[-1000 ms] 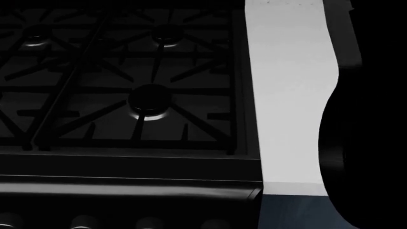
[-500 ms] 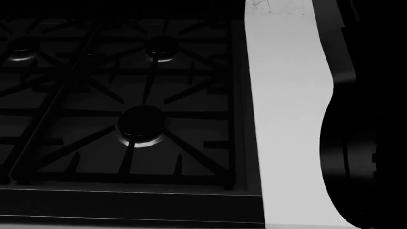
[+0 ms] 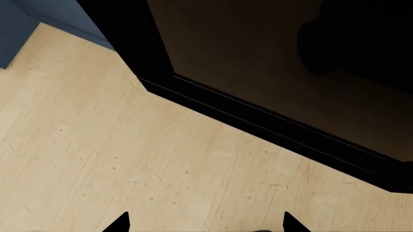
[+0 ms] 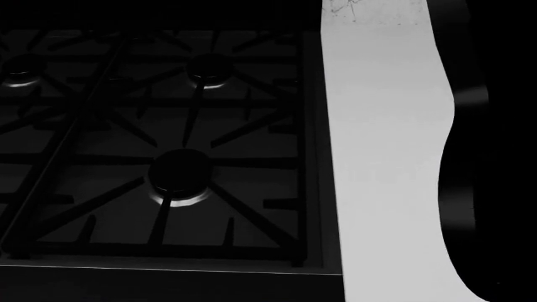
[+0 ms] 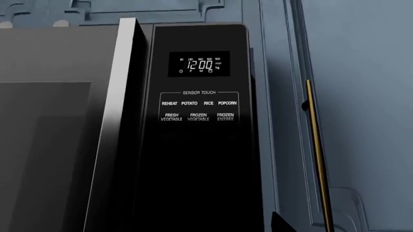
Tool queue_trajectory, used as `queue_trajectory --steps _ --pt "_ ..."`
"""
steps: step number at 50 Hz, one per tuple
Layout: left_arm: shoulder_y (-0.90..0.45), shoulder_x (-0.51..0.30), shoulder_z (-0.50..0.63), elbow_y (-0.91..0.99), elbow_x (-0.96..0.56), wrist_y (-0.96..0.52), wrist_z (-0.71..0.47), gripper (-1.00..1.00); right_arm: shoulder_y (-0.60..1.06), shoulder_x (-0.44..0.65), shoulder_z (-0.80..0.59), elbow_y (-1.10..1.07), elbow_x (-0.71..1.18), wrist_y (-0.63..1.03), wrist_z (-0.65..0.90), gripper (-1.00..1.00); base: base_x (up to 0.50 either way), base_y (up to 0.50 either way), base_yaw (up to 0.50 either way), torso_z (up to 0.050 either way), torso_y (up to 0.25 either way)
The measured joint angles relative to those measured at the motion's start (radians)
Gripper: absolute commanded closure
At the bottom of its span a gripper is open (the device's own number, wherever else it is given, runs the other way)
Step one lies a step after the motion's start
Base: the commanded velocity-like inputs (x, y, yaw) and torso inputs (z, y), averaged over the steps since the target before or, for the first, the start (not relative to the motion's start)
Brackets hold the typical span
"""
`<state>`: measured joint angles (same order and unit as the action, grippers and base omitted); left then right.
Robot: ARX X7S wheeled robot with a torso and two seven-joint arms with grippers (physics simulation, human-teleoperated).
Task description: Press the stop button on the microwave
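Note:
The microwave's black control panel (image 5: 199, 121) fills the right wrist view, beside its steel door edge (image 5: 119, 121). A lit display (image 5: 199, 64) reads 12:00, above sensor-touch labels such as REHEAT and POPCORN (image 5: 227, 103). The panel's lower part is dark, and no stop button shows. My right gripper (image 5: 200, 228) faces the panel; only one fingertip (image 5: 279, 224) shows, set wide, and nothing is between the jaws. My left gripper (image 3: 205, 227) is open and empty, with both tips wide apart over a wooden floor (image 3: 129, 159). The microwave is out of the head view.
In the head view a black gas stove (image 4: 180, 170) with cast grates lies below, with a white counter strip (image 4: 381, 157) to its right. My right arm (image 4: 499, 189) is a dark mass at the right edge. A dark appliance front (image 3: 271, 72) rises from the floor. Blue cabinets (image 5: 361, 121) flank the microwave.
The stove has slid down and left in the head view; its knobs have left the picture. The right arm's outline has shifted right.

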<state>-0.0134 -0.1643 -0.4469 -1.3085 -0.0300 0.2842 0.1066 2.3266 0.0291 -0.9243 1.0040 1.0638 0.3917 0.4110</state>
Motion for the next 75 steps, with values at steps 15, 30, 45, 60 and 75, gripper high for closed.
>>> queue_trajectory --steps 15,30,45,60,75 --pt "-0.002 0.0 0.001 0.002 0.0 0.0 0.0 -1.0 0.001 0.001 0.056 -0.041 -0.044 0.012 0.003 -1.0 0.21 -0.04 0.0 0.0 0.0" --pt "-0.001 0.0 0.001 0.002 0.0 0.0 0.0 -1.0 -0.015 -0.001 0.058 -0.051 -0.063 0.01 0.005 -1.0 0.17 -0.02 0.0 0.0 0.001" --pt "0.0 0.0 0.0 0.0 0.0 0.0 0.0 -1.0 -0.024 0.021 0.06 -0.102 -0.056 0.044 0.032 -1.0 0.0 0.0 0.0 0.0 0.0" --pt "0.0 0.0 0.0 0.0 0.0 0.0 0.0 -1.0 -0.019 0.102 0.089 -0.328 0.034 0.24 0.159 1.0 0.0 0.0 0.0 0.0 0.0" --pt "0.0 0.0 0.0 0.0 0.0 0.0 0.0 -1.0 -0.029 0.172 0.155 -0.562 0.156 0.41 0.307 1.0 0.0 0.0 0.0 0.0 0.0"
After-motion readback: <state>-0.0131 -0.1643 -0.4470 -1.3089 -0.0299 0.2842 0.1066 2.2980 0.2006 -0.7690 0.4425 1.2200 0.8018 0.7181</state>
